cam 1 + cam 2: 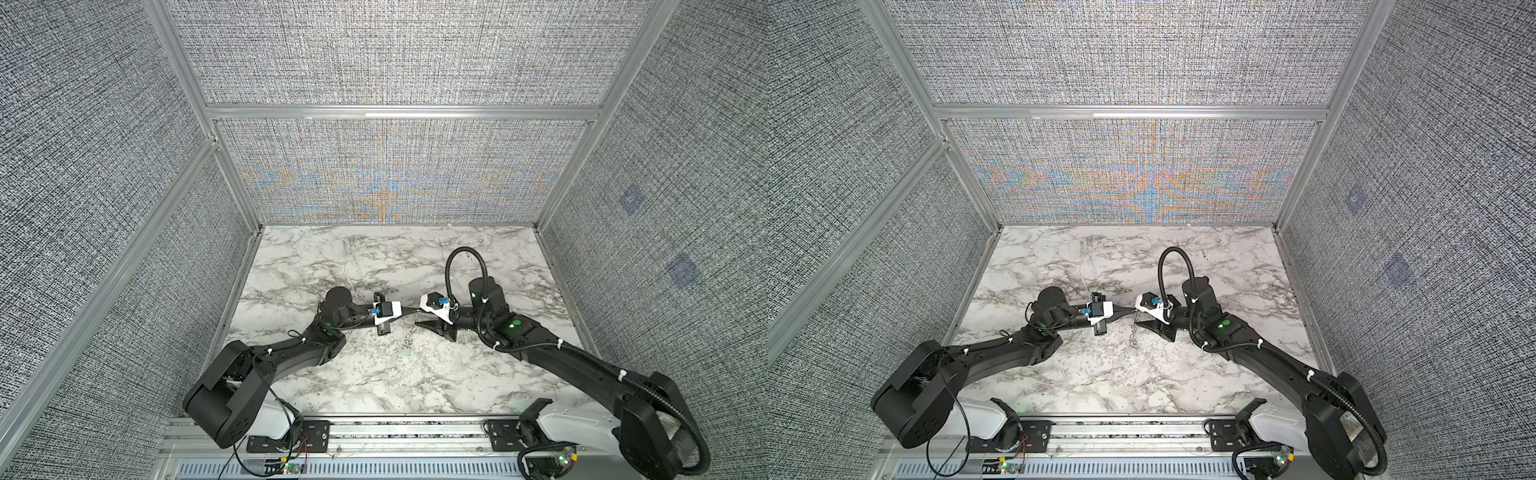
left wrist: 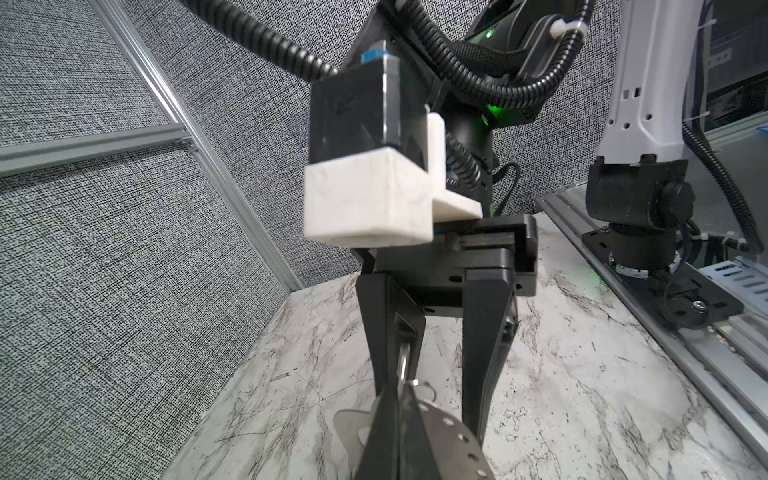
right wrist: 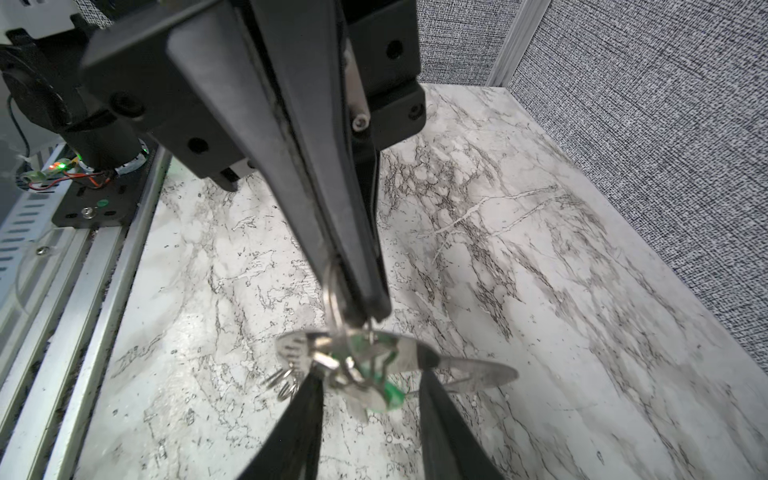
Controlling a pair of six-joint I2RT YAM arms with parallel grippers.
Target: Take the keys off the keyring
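Observation:
In the right wrist view the silver keyring point(image 3: 469, 370) hangs level above the marble. The keys point(image 3: 361, 395) and a green tag point(image 3: 390, 392) bunch under it. My left gripper point(image 3: 365, 316) comes in level from the left, shut on a thin silver ring point(image 3: 332, 291) that links into the bunch. My right gripper point(image 3: 372, 370) has its jaws apart, one tip on each side of the hanging bunch. In both top views the two grippers point(image 1: 409, 311) point(image 1: 417, 316) meet tip to tip at mid-table, with the keys point(image 1: 409, 337) point(image 1: 1133, 336) dangling below. The left wrist view shows the keyring point(image 2: 449, 432) beside my shut left gripper point(image 2: 401, 390).
The marble tabletop point(image 1: 374, 382) is fenced by grey fabric walls on three sides. An aluminium rail point(image 1: 415, 432) with both arm bases runs along the near edge. A black cable loop point(image 1: 461, 266) arches above the right wrist.

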